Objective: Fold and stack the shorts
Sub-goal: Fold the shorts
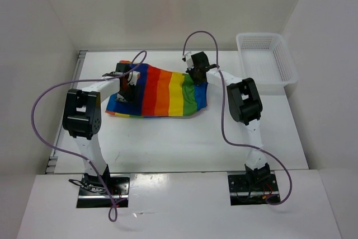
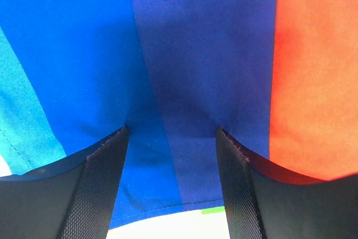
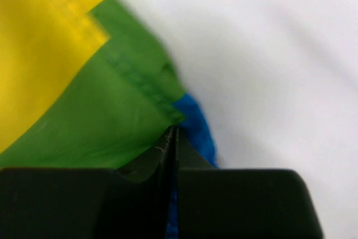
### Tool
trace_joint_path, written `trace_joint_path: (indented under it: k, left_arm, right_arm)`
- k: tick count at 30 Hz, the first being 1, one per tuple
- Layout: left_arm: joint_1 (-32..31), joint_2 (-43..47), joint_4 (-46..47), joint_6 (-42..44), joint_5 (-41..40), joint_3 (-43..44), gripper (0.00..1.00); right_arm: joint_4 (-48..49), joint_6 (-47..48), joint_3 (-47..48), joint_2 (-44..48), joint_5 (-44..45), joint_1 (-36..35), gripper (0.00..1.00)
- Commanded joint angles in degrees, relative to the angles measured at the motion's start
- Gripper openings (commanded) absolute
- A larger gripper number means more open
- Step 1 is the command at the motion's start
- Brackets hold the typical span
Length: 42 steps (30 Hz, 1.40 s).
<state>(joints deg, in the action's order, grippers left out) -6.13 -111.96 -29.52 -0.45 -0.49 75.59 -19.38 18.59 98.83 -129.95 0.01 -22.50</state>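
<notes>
The rainbow-striped shorts (image 1: 162, 92) lie spread on the white table, between the two arms. My left gripper (image 1: 127, 85) is over their left end; in the left wrist view its jaws stand open, pressed down on the blue and navy stripes (image 2: 168, 82), with a hem edge between the fingers (image 2: 98, 183). My right gripper (image 1: 197, 75) is at the shorts' far right corner. In the right wrist view it is shut (image 3: 174, 138) on the green and blue cloth (image 3: 112, 116) at that corner.
A white plastic mesh basket (image 1: 267, 60) stands at the far right of the table. White walls enclose the table on three sides. Purple cables loop from both arms.
</notes>
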Motion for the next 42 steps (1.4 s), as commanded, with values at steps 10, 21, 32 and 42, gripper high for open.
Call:
trace_joint_path:
  k: [10, 21, 32, 42]
  left_arm:
    - [0.9, -3.4, -1.0, 0.4, -5.7, -9.8, 0.72]
    - [0.3, -4.0, -2.8, 0.4, -4.5, -6.0, 0.73]
    - [0.3, -3.9, -2.8, 0.4, -4.0, -6.0, 0.73]
    - [0.3, -4.4, -2.8, 0.4, -6.3, -6.5, 0.74]
  right_arm:
    - [4.4, -2.9, 16.0, -6.2, 13.9, 1.0, 0.08]
    - [-8.7, -0.2, 13.3, 14.7, -3.0, -1.3, 0.09]
    - [-9.4, 0.7, -14.9, 24.0, -5.1, -5.2, 0.0]
    - [-5.2, -0.7, -23.9, 15.4, -4.3, -1.4, 0.0]
